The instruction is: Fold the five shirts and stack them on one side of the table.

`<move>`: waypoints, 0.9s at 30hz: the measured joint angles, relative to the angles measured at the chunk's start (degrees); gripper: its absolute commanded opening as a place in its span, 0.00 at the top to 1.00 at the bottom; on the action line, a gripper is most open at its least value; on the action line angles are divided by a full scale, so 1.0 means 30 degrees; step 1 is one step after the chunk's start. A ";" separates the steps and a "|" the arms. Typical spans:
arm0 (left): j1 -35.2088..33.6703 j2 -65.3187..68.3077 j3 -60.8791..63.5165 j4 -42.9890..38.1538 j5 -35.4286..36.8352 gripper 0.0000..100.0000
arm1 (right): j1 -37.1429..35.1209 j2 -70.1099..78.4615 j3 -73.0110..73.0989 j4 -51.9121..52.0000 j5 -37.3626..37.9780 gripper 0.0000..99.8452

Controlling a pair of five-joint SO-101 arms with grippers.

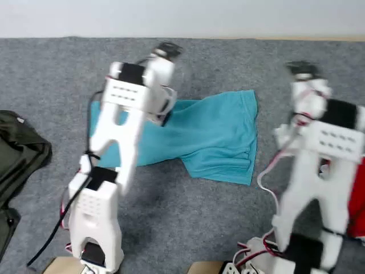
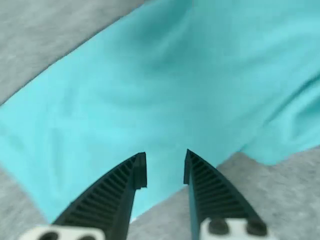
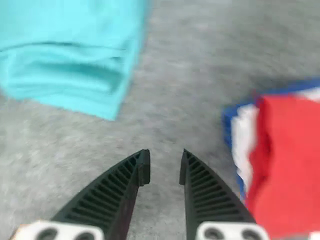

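Grey felt tabletop (image 1: 188,217), pale wall (image 1: 182,17) at 12 o'clock. Teal shirt (image 1: 211,137) centre; left gripper (image 2: 165,170) above it, narrowly parted, empty. Right gripper (image 3: 164,167) likewise, over felt.

Counting five shirts here: one teal shirt (image 1: 211,137) under the fingers (image 2: 120,190) of the left gripper (image 2: 165,170), one red shirt (image 3: 285,165) just beside the right gripper (image 3: 162,167) fingers with a white and a blue one under it, and one green shirt (image 1: 20,154) well away from both. Two grippers, two fingers each. One grey mat (image 1: 188,217).
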 measured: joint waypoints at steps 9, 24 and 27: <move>0.4337 0.2725 0.0000 -0.1670 0.0000 0.87 | 0.7443 -0.3311 0.1524 0.0029 0.0000 0.89; 0.6300 0.8908 -0.5392 -0.4454 0.0000 0.86 | 1.1106 -1.3509 1.0930 -0.0938 0.3839 0.90; 0.6154 1.0462 -0.7736 -0.3575 0.0000 0.86 | 1.1106 -1.5092 1.1399 -0.0938 0.3868 0.90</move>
